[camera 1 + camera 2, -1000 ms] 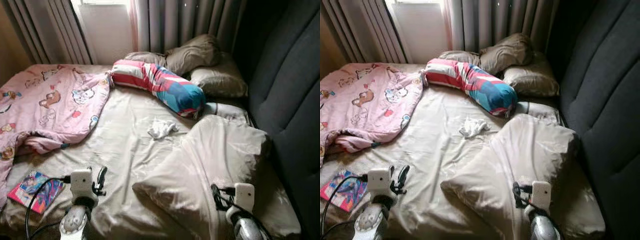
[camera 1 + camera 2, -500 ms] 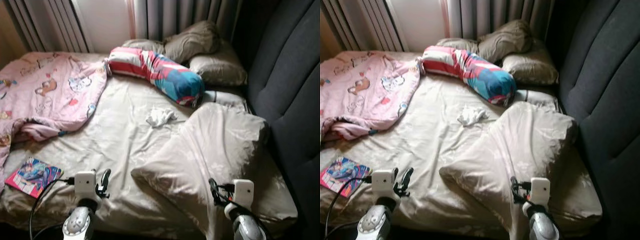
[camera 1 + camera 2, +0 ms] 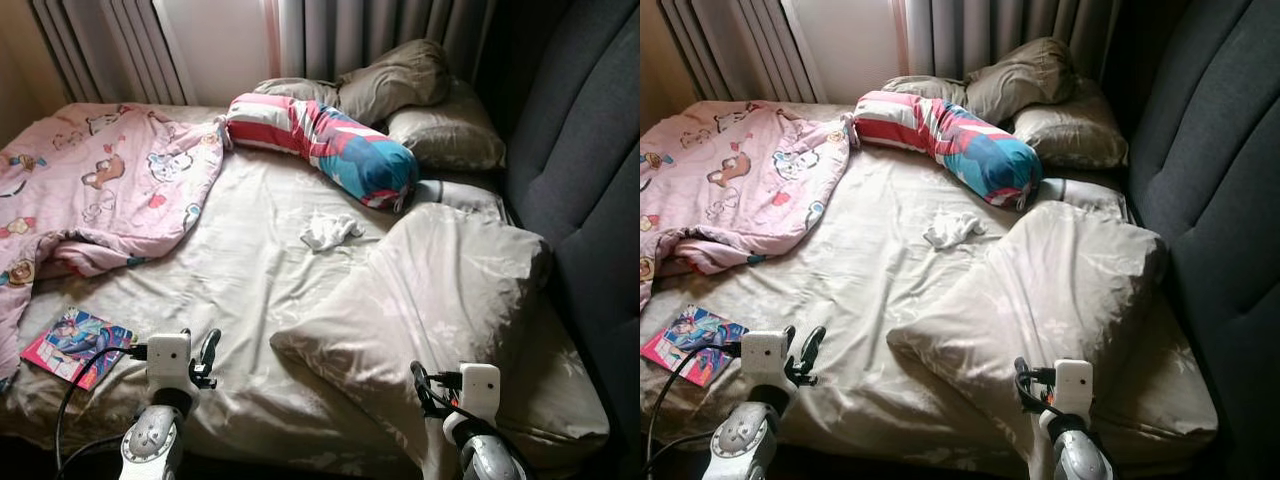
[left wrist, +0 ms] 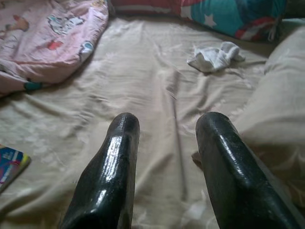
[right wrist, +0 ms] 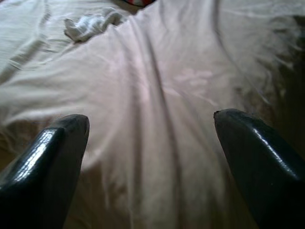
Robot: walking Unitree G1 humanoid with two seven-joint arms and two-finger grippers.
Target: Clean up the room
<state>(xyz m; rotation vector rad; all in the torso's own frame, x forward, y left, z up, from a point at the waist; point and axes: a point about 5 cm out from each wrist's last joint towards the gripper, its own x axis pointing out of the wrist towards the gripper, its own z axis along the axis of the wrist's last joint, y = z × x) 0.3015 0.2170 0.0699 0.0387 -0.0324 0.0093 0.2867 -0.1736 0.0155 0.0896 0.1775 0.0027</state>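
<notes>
You've got no readable writing here; the colourful book (image 3: pixel 75 343) near the bed's front left edge has a cartoon cover, text too small to read. The bed (image 3: pixel 250 280) carries a wrinkled beige sheet, w/ a pink cartoon-print blanket (image 3: pixel 95 195) bunched at the left, a striped red, pink and teal bolster (image 3: pixel 325 150) across the back, brown pillows (image 3: pixel 420 110) behind it, and a small white crumpled cloth (image 3: pixel 330 231) mid-bed. A big beige pillow (image 3: pixel 440 300) lies front right, beside the dark padded headboard (image 3: pixel 585 170). Grey curtains (image 3: pixel 380 35) hang at the back. Left end effector (image 4: pixel 167 125) hovers over the sheet, fingers parted, holding nothing. Right end effector (image 5: pixel 150 121) sits over the big pillow, fingers wide apart, also empty.
</notes>
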